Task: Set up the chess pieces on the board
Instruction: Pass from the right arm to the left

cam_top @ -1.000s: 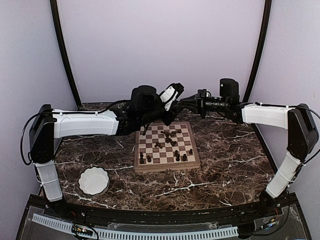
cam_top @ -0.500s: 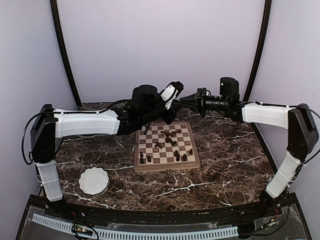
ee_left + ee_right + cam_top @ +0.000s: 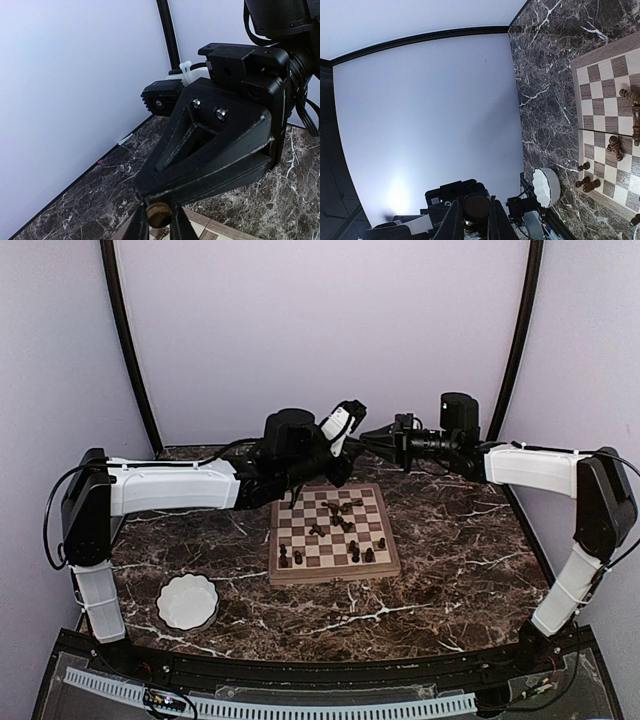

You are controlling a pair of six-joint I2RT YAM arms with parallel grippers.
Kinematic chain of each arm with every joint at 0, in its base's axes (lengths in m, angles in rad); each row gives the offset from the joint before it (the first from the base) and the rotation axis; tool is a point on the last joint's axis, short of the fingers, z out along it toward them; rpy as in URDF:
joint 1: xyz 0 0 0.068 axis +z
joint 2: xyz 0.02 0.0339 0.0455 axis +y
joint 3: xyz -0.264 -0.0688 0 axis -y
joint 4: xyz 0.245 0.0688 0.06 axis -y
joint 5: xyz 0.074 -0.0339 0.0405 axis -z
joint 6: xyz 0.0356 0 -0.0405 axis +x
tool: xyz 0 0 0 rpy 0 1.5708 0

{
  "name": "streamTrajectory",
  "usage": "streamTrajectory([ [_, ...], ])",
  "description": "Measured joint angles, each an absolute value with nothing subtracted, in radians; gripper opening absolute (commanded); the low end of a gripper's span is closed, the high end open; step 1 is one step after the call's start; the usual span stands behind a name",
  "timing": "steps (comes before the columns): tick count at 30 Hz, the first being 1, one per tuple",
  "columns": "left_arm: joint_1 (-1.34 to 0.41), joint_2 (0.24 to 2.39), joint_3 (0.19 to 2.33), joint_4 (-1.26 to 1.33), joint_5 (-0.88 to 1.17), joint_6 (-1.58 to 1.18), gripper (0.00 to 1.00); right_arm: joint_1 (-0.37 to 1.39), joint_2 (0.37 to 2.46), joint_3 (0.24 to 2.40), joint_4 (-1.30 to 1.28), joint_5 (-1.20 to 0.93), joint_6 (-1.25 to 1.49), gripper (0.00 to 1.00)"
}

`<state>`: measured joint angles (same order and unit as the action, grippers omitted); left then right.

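Left wrist view: left gripper fingers clamped on chess piece, mid-air above far edge of board. Right gripper closed too, seemingly pinching same piece. Free your right grip first, retreat straight, then lower.

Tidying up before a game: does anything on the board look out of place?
Yes. Several chess pieces lie tipped over in a loose cluster around the middle of the board, not upright on their own squares.

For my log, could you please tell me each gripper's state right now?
Left gripper: closed on a chess piece.
Right gripper: closed on a chess piece.
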<state>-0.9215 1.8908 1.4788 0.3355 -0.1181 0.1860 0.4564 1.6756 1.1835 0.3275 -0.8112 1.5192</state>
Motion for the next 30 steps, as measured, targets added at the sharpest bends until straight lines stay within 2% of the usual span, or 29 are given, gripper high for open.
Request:
streamTrajectory([
  [5, -0.921, 1.891, 1.479, 0.336, -0.117, 0.176, 0.06, 0.456, 1.676, 1.184, 0.327, -0.812, 1.519, 0.06],
  [8, -0.921, 1.891, 1.480, 0.336, -0.117, 0.171, 0.14, 0.456, 1.679, 1.190, 0.323, -0.812, 1.517, 0.05],
  [16, -0.921, 1.891, 1.486, 0.336, -0.117, 0.153, 0.20, 0.456, 1.680, 1.198, 0.319, -0.813, 1.515, 0.05],
  [19, -0.921, 1.891, 1.486, 0.336, -0.117, 0.150, 0.27, 0.456, 1.683, 1.199, 0.321, -0.816, 1.515, 0.05],
  [21, -0.921, 1.892, 1.486, 0.343, -0.117, 0.144, 0.28, 0.456, 1.687, 1.199, 0.321, -0.820, 1.515, 0.05],
  [30, -0.921, 1.893, 1.486, 0.347, -0.127, 0.134, 0.09, 0.455, 1.691, 1.199, 0.323, -0.822, 1.517, 0.05],
])
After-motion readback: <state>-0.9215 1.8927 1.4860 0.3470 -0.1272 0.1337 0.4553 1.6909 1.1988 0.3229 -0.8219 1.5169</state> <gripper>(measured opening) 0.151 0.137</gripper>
